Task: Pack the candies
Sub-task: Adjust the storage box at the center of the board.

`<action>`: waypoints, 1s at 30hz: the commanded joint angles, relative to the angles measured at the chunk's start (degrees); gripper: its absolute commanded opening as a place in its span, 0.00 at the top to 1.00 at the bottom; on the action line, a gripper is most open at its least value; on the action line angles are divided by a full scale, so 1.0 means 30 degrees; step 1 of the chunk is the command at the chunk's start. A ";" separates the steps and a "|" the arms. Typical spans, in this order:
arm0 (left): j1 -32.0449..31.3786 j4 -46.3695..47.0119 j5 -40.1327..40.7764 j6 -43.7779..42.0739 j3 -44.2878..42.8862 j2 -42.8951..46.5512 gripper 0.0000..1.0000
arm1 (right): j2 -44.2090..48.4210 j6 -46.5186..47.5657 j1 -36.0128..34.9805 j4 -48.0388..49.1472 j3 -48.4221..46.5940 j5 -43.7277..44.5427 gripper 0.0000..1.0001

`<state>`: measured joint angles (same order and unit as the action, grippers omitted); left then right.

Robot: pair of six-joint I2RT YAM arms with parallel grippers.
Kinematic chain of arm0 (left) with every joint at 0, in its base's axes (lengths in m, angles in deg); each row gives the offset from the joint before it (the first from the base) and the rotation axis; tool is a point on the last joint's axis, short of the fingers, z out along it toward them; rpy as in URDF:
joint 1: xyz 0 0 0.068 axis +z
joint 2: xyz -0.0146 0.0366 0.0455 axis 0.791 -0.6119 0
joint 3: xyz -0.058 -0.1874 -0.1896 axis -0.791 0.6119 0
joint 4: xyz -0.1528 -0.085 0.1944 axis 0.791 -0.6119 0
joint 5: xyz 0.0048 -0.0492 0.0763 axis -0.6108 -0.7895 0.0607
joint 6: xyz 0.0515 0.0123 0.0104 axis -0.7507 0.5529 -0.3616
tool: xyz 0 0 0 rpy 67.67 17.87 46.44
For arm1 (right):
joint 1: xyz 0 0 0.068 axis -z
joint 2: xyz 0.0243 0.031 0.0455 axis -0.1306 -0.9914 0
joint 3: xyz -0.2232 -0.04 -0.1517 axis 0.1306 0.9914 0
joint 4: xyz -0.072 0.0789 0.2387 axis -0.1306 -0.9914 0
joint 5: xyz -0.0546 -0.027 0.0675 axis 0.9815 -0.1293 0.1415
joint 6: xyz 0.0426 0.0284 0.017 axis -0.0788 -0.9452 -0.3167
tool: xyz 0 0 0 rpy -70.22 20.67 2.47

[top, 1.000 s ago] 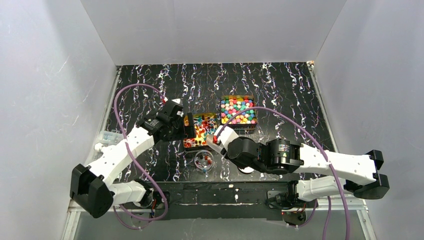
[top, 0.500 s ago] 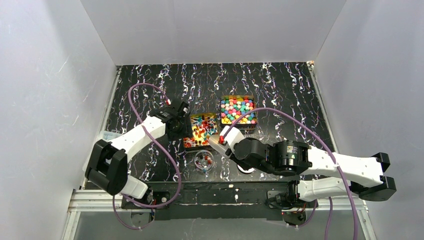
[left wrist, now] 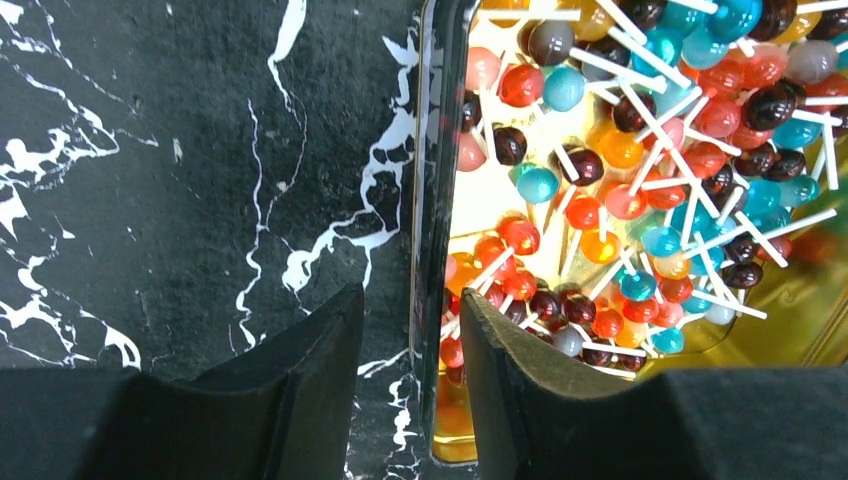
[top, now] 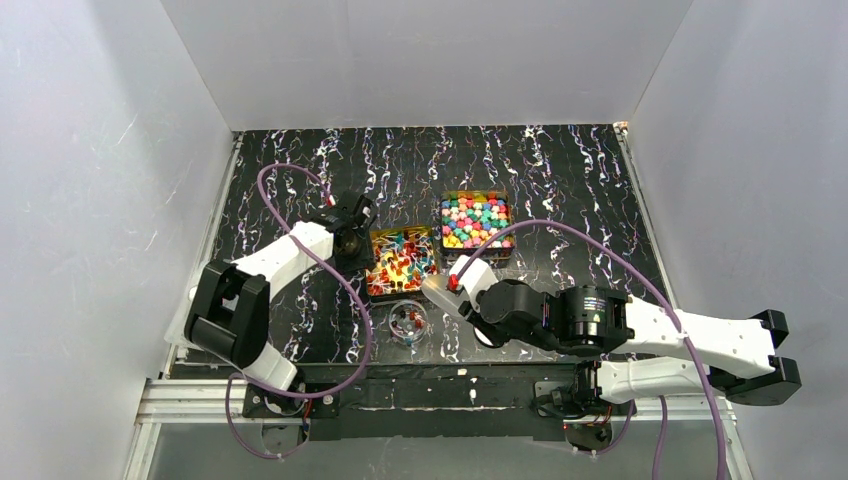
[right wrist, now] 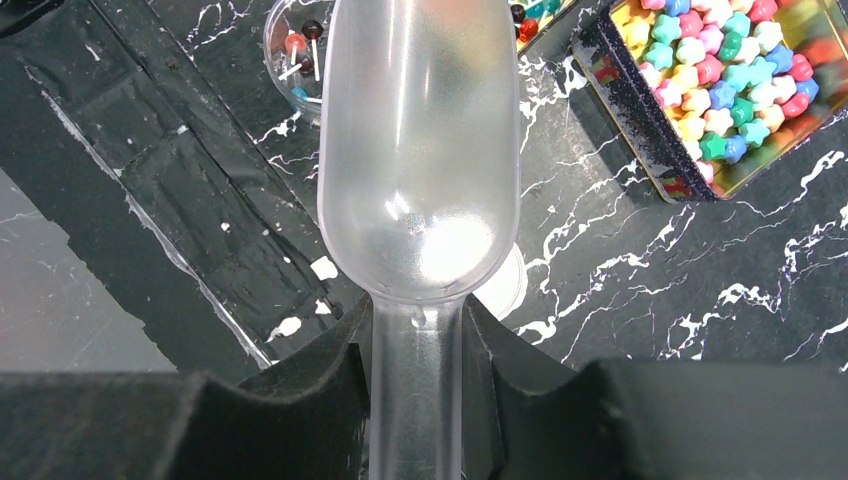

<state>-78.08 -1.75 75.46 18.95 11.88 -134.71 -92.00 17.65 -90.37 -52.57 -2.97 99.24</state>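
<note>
The candies fill two square gold tins: stick sweets in the left tin and star-shaped ones in the right tin. A few stick sweets lie in a small clear bowl. My left gripper straddles the left tin's left wall, one finger outside and one inside, with narrow gaps on both sides. My right gripper is shut on the handle of a clear plastic scoop. The scoop is empty and hangs to the right of the bowl and the left tin.
A round white lid lies on the black marbled table under the scoop, mostly hidden by the right arm in the top view. White walls close in the table on three sides. The black mounting rail runs along the near edge.
My left gripper has come down at the left tin's left wall and its jaws have narrowed a lot. The right arm has drifted slightly right with the scoop.
</note>
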 commanded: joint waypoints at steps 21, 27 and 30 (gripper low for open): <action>0.1158 0.2120 -0.1383 -0.0252 0.0227 -0.0374 1.00 | 0.0148 -0.0740 0.0085 0.0752 0.0069 -0.0248 0.99; 0.2411 0.4775 -0.6171 0.0098 0.1917 0.2992 1.00 | 0.0438 -0.0806 0.0084 0.0883 -0.0428 -0.0400 0.99; 0.3005 0.6554 -0.8707 0.0802 0.2736 0.4629 1.00 | 0.0799 -0.0839 0.0084 0.0890 -0.0667 -0.0425 0.99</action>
<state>-70.49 10.19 59.83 18.93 18.94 -126.17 -91.67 15.64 -90.35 -52.33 -2.71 97.89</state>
